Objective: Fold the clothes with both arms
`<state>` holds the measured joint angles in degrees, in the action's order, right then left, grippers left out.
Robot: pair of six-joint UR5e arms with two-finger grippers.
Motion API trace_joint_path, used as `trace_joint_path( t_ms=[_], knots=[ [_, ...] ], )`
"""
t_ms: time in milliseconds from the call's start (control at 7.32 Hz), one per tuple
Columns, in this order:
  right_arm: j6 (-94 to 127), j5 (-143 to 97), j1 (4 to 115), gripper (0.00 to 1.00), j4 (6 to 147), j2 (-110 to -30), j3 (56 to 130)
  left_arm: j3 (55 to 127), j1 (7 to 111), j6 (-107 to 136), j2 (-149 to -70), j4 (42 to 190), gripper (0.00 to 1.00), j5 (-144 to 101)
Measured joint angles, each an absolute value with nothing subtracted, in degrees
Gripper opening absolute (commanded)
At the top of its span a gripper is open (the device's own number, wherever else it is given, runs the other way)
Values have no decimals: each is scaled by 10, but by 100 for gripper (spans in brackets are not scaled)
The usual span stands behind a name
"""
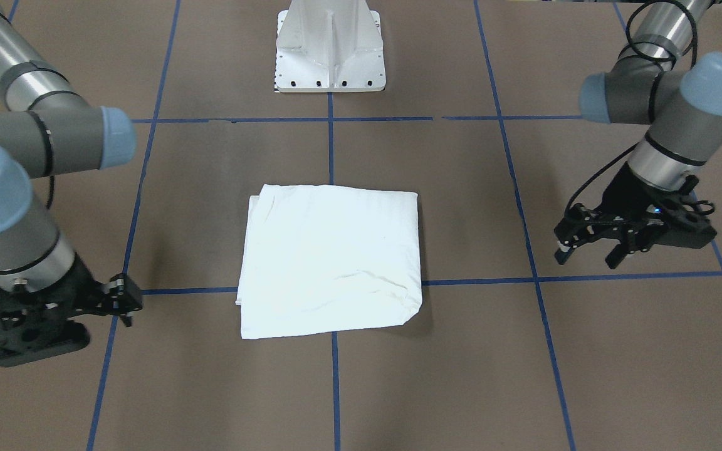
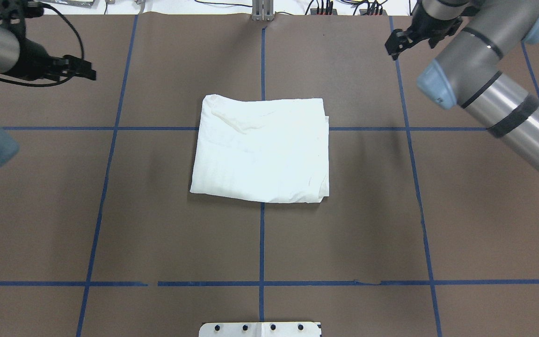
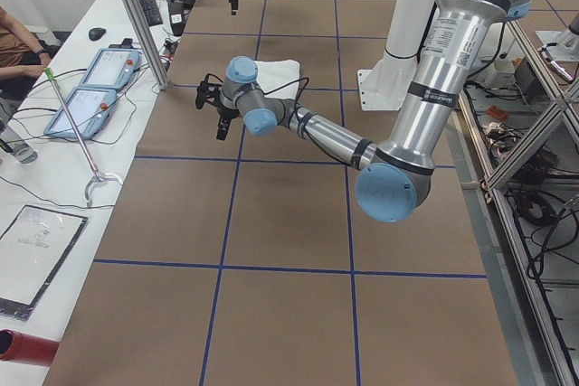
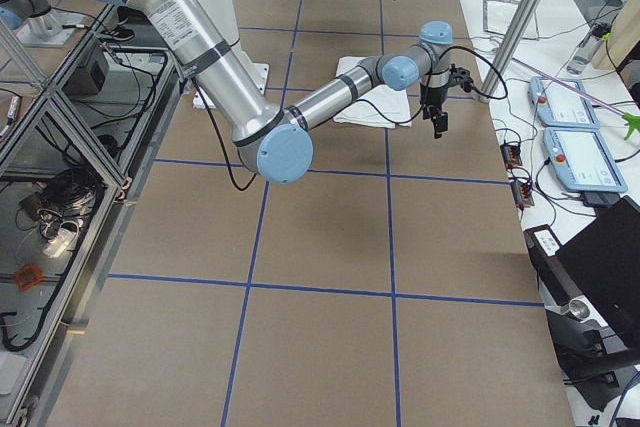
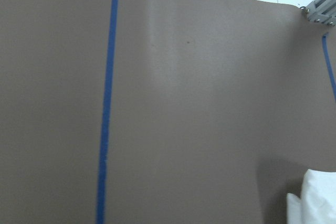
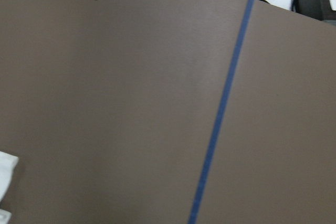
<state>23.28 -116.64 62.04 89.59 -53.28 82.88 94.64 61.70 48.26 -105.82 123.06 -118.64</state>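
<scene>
I found the folded T-shirt [image 1: 329,257] at the counter [image 1: 461,376] centre, slightly longer side to side. My left end effector [image 1: 588,252] hung released to the left of the shirt. The right end effector [image 1: 128,300] was nearer the shirt, and it was open too.

Folded white T-shirt [image 2: 260,150], flat, centred

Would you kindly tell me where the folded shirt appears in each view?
Front-facing: shirt at centre.
Overhead: shirt at centre.
Left side: shirt upper middle.
Right side: shirt upper middle.
Left wrist: shirt bottom-right corner.
Right wrist: shirt bottom-left corner.
Shared landmark: blue tape grid.
</scene>
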Motion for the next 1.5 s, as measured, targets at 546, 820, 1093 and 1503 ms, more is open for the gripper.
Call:
trace_joint_path(
  t_ms=[546, 820, 1093, 1503],
  knots=[
    [47, -1260, 776, 100, 933, -676, 893, 889, 811, 195, -984, 1234, 100, -1274],
    [41, -1263, 784, 100, 932, -760, 946, 869, 845, 99, -956, 1244, 100, -1277],
    [44, -1272, 794, 100, 935, -803, 958, 843, 850, 78, -930, 1245, 100, -1264],
    [53, -1343, 840, 100, 939, -833, 958, 841, 853, 74, -895, 1218, 100, -1264]
  ],
)
